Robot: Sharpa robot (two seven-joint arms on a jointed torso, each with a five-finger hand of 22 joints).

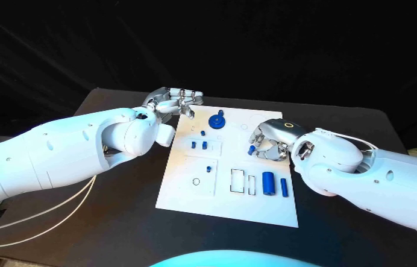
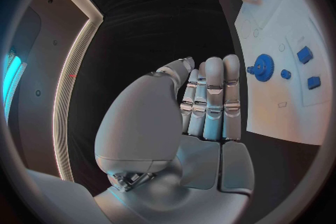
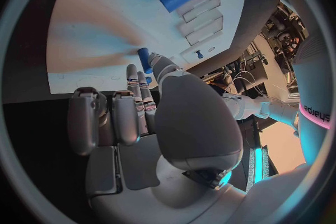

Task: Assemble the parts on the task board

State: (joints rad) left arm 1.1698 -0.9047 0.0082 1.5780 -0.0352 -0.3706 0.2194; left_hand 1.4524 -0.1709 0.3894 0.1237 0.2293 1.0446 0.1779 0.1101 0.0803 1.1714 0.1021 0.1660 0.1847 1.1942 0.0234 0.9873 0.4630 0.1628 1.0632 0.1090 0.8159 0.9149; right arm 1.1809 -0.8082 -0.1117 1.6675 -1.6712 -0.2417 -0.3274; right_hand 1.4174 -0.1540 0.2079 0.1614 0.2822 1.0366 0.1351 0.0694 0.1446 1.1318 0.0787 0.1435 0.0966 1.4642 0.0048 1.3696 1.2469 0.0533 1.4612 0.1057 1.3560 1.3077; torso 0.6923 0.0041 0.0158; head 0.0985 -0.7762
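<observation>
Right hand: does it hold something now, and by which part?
The right hand pinches a small blue peg by one end, between its fingers. The left hand holds nothing.

This looks like a robotics lab or demo booth. A black table (image 1: 113,219) stands before a black fabric backdrop (image 1: 261,32), with a white rectangular task board (image 1: 230,204) laid at its middle.

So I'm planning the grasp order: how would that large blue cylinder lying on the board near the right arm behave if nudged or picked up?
The large blue cylinder lies on its side on the task board, so a sideways nudge would probably roll it. Its surface looks smooth and rigid, likely plastic, so it may slip in a light pinch but shouldn't deform. It is probably light for its size.
</observation>
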